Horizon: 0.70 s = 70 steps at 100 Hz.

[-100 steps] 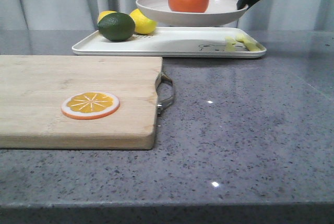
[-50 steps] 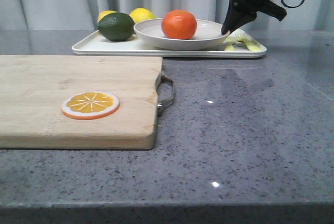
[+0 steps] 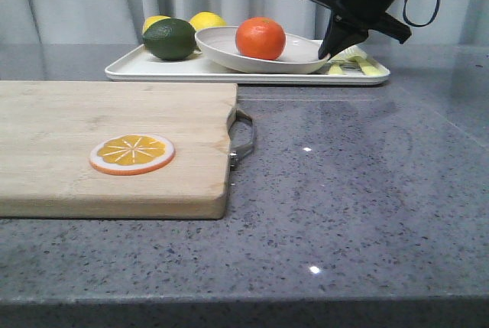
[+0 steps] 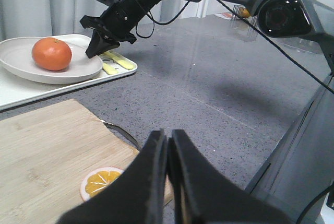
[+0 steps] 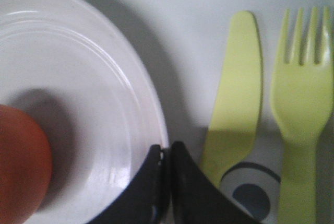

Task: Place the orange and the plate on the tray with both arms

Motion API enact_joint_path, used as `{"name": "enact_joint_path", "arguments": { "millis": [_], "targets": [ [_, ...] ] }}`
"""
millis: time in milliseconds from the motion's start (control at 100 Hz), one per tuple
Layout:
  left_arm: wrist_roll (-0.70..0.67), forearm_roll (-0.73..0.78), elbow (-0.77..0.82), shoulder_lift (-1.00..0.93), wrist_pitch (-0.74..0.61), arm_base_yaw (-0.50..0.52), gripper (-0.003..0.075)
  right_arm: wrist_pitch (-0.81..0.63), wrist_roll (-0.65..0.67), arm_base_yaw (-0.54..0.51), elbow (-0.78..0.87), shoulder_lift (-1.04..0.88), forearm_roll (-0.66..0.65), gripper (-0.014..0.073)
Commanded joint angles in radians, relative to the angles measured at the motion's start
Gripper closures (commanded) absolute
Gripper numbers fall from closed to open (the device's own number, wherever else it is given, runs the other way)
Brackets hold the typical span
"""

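speckled grey stone-look countertop (image 3: 367,190), smooth and glossy with small light glints. thick pale wooden cutting board (image 3: 114,144) on the left side, rectangular with rounded edges and a metal loop handle (image 3: 243,138) at its right end; flat orange slice disc (image 3: 131,153) with white rim lying on top of it. beyond the board, the tray (image 3: 153,70): flat, white, rectangular, rounded corners, low raised rim, faint drawn figure partly visible near the cutlery in the right wrist view. on the tray, the plate (image 3: 229,47): wide, shallow, round, off-white, concentric ridges inside the rim, tilted in the front view with its left edge raised and its right edge low at the tray. inside the plate, the orange (image 3: 261,38): round, glossy, resting toward the middle. behind the plate's left side, a dark green lime (image 3: 170,39) and two yellow lemons (image 3: 206,21), all on the tray. on the tray's right end, pale yellow-green plastic knife (image 5: 234,93) and fork (image 5: 302,88), side by side, just beside the plate.

right gripper (image 3: 327,49), black, pinched tight on the plate's right rim, fingers (image 5: 182,182) nearly meeting with the thin rim between them. left gripper (image 4: 168,145) above the cutting board's near edge, fingers pressed together, nothing between them.
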Motion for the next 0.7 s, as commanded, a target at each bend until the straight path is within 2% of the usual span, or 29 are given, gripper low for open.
{"name": "enact_joint_path", "arguments": {
  "millis": [0, 70, 140, 460, 550, 690],
  "targets": [
    [-0.003, -0.013, -0.027, 0.006, -0.079, 0.002, 0.0741, -0.039, -0.005, -0.001, -0.031, -0.067, 0.025, 0.0484],
    [-0.003, -0.013, -0.027, 0.006, -0.079, 0.002, 0.0740, -0.039, -0.005, -0.001, -0.033, -0.067, 0.030, 0.0393],
    [-0.003, -0.013, -0.027, 0.006, -0.079, 0.002, 0.0740, -0.028, -0.005, -0.001, -0.048, -0.068, 0.030, 0.0347],
    [-0.003, -0.013, -0.027, 0.006, -0.079, 0.002, 0.0740, 0.029, -0.005, -0.001, -0.105, -0.128, 0.028, 0.0346],
    [-0.003, -0.013, -0.027, 0.006, -0.079, 0.002, 0.0740, 0.096, -0.018, -0.001, -0.105, -0.148, 0.019, 0.0370],
    [-0.003, -0.013, -0.027, 0.006, -0.079, 0.002, 0.0740, 0.187, -0.038, -0.001, -0.105, -0.183, -0.010, 0.0524]
  ]
}}
